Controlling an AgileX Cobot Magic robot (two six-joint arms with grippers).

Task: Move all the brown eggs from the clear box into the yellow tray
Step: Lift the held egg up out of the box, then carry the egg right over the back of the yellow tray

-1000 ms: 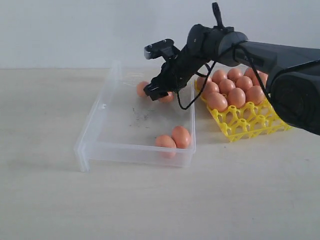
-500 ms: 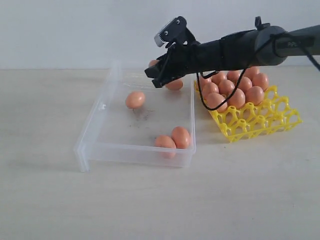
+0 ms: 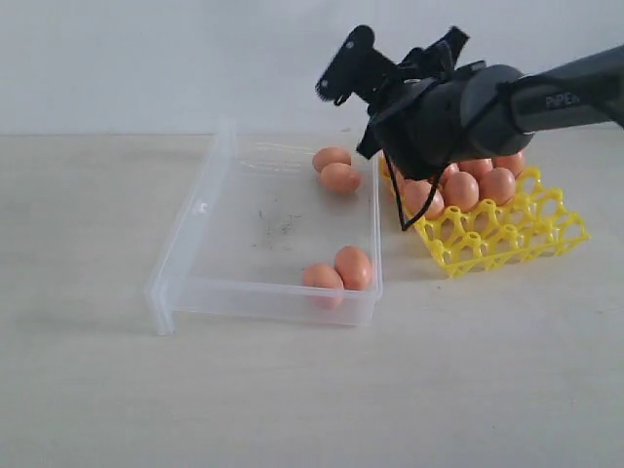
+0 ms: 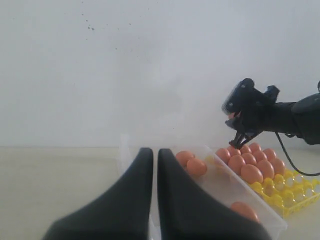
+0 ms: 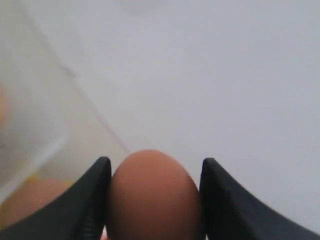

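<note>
Brown egg (image 5: 152,202) in right hand (image 5: 155,165) (aloft)

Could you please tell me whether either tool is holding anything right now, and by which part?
The right tool holds a brown egg by its two opposite sides. The left tool is shut and empty.

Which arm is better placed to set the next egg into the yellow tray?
Right. The right gripper is shut on a brown egg and raised near the partly filled yellow tray. The left gripper is shut, empty, and short of the clear box.
</note>
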